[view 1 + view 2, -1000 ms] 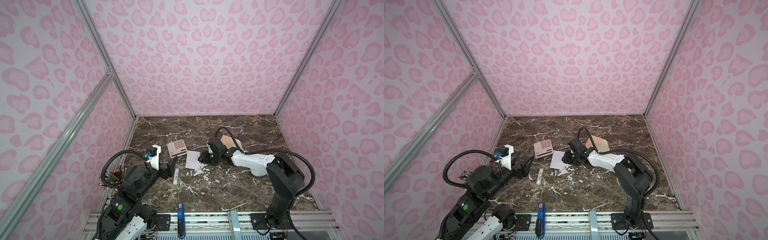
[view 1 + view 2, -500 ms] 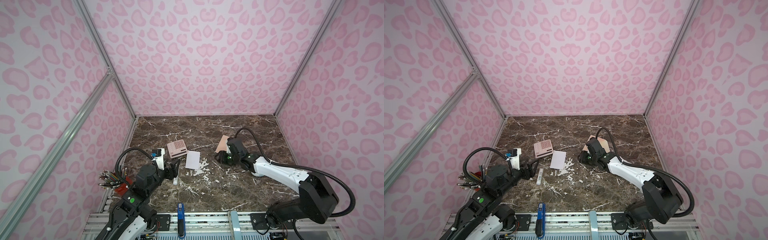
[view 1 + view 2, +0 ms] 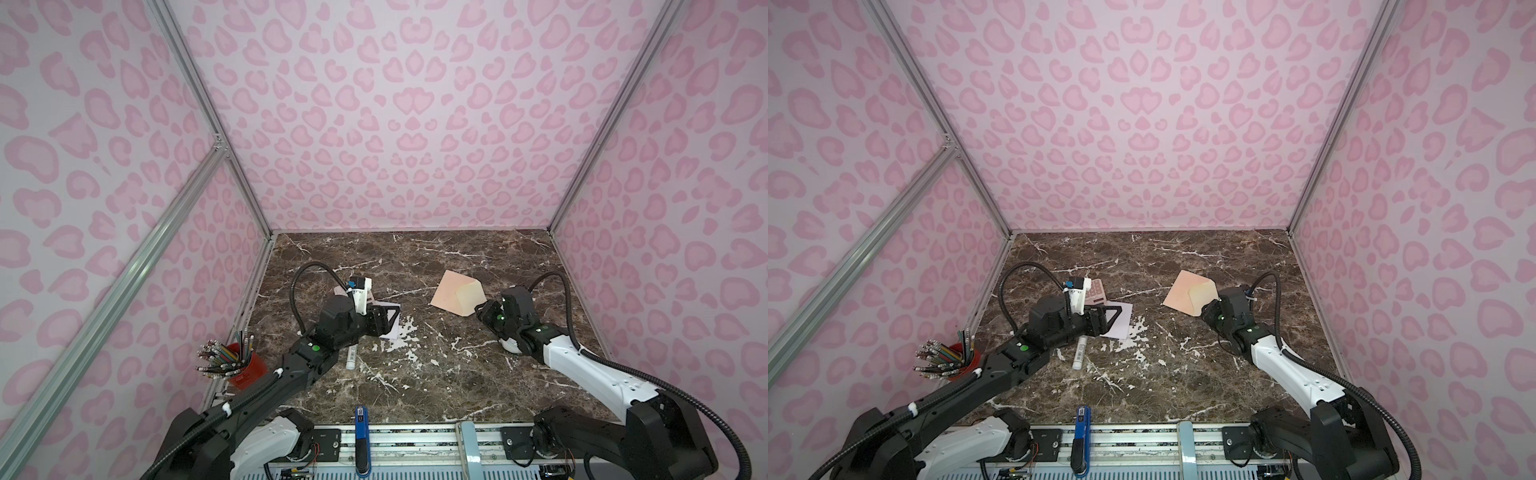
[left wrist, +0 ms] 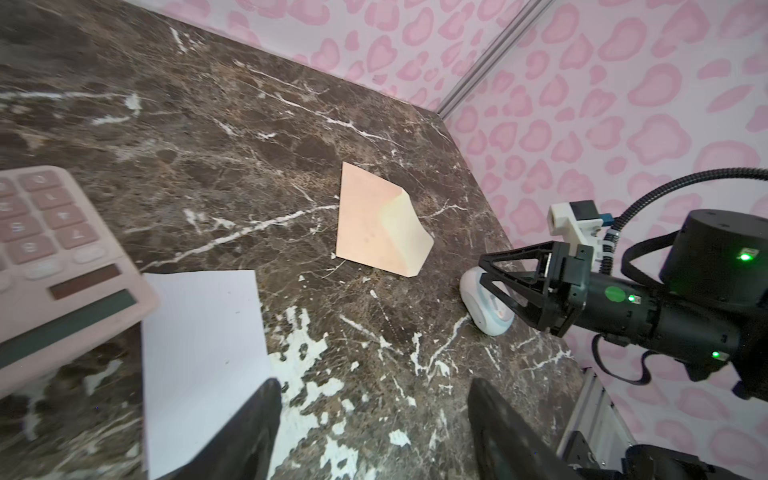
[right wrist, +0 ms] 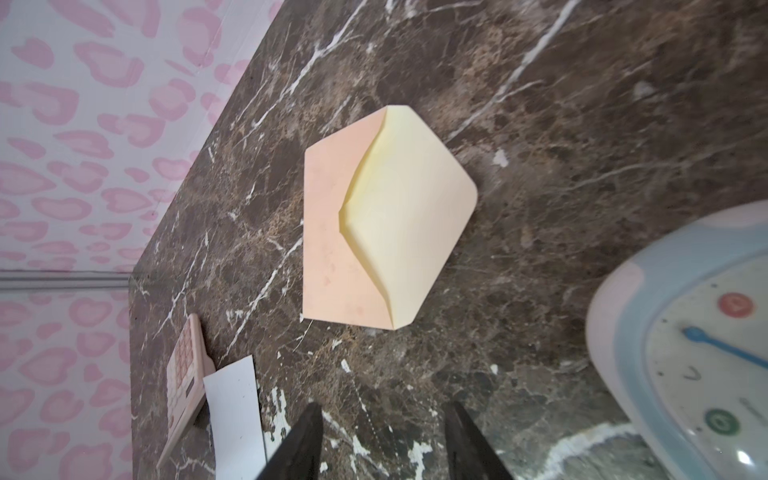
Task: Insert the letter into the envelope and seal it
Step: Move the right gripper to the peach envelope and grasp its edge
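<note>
The letter (image 3: 394,329) (image 3: 1122,323) is a white sheet flat on the marble, left of centre, partly covered by my left gripper (image 3: 390,313) (image 3: 1115,316). That gripper (image 4: 374,388) is open and empty, with one finger (image 4: 257,419) over the letter's (image 4: 199,332) edge. The envelope (image 3: 455,297) (image 3: 1188,294) (image 4: 374,224) lies right of centre, peach with its cream flap raised. My right gripper (image 3: 482,309) (image 3: 1207,309) (image 4: 482,272) is open and empty, just short of the flap side. In the right wrist view the envelope (image 5: 374,220) lies beyond the open right gripper (image 5: 382,411), the letter (image 5: 235,415) off to one side.
A pink calculator (image 3: 1096,289) (image 4: 50,249) (image 5: 185,365) lies against the letter's far-left side. A white marker (image 3: 351,359) (image 3: 1079,353) lies near the left arm. A red cup of pencils (image 3: 241,368) stands at the left wall. A white-blue timer (image 4: 486,309) (image 5: 685,353) sits under the right arm.
My right gripper has pulled away from the letter to the right and now sits beside the envelope's flap. The left gripper has come forward over the letter.
</note>
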{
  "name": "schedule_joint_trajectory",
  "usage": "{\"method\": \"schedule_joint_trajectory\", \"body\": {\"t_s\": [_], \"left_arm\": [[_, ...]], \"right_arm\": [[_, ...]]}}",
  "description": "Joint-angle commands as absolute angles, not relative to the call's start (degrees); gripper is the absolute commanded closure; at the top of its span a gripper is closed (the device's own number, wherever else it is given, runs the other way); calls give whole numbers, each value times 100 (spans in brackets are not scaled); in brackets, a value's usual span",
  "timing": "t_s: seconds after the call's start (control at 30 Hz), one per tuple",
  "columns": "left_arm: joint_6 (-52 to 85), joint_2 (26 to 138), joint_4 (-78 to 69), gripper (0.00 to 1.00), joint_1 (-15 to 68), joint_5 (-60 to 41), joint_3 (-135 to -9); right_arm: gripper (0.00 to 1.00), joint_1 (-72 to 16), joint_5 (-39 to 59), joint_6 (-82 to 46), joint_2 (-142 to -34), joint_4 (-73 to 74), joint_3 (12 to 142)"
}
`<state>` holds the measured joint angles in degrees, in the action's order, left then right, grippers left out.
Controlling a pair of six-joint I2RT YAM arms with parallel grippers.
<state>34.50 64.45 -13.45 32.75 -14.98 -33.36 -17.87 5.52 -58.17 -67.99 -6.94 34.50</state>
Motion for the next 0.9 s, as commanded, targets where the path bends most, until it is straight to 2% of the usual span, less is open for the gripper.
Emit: {"method": "schedule_joint_trajectory", "body": {"t_s": [0.0,0.33,0.87], "left_arm": [[3833,6923,-2570,28,3304,-1997,-3529],[4250,8457,-3450,33,3488,-2566,-4124],[4140,9314,-3480,35,3575,-2678,-4605]], "right_arm": [[51,-1585,464,-6016,-6887,-334,3328],[54,-991,1280,-6021,-7511,612,3049],[59,-956,1491,-6131,-8705,1525,3251]]}}
